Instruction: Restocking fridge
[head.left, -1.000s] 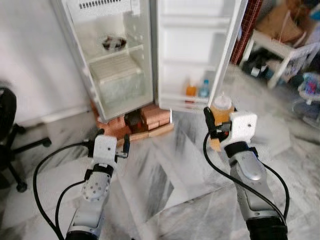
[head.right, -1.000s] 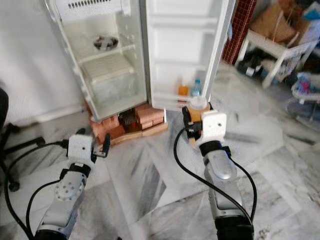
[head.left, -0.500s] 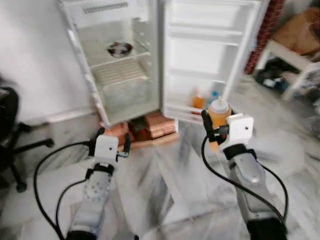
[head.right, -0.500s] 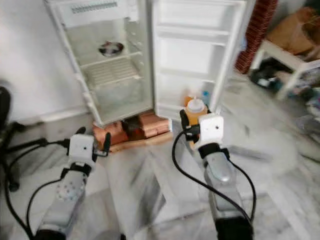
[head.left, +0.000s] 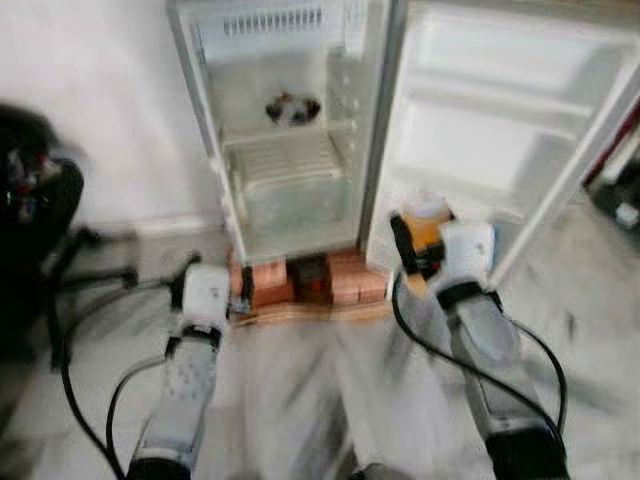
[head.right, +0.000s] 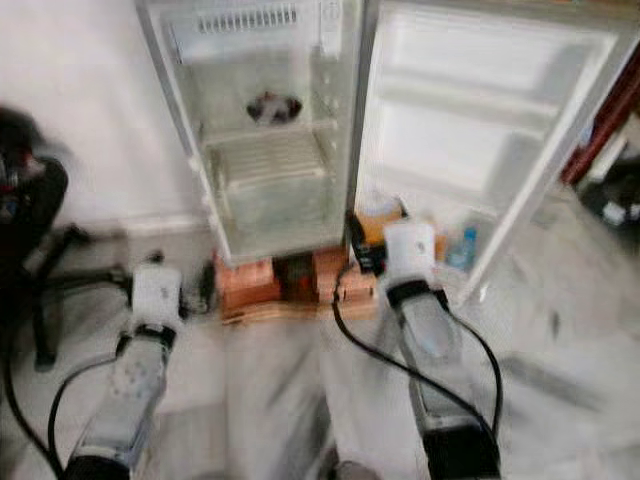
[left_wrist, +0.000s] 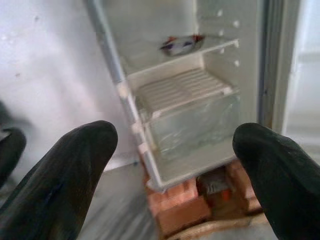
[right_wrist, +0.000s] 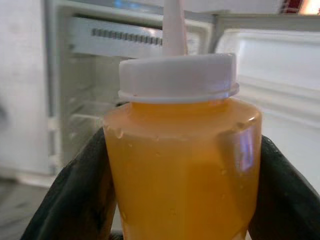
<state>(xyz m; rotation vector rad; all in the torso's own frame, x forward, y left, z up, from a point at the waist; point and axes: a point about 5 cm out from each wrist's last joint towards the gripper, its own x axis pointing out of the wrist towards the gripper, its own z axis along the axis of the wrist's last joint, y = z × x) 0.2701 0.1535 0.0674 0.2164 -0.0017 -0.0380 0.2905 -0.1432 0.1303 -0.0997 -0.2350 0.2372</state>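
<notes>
Orange sauce bottle (right_wrist: 182, 165) pinched upright in right gripper (head.left: 428, 247) jaws, just before open fridge (head.left: 290, 130). Left gripper (left_wrist: 175, 165) jaws spread, empty. Transport step; next: advance, place on door shelf (head.left: 470, 190).

The fridge (head.left: 290, 130) stands open at twelve o'clock, its door (head.left: 510, 130) swung wide toward two o'clock. Inside, a small dark item (left_wrist: 181, 44) sits on the upper shelf (left_wrist: 175, 57); the ribbed shelf (left_wrist: 182, 90) below it is bare — open room above the clear drawer (left_wrist: 192, 125). The fridge rests on bricks (head.left: 310, 285) that jut onto the floor just ahead. A black chair (head.left: 35, 200) crowds nine to ten o'clock — the marble floor (head.left: 300, 400) between is open.
</notes>
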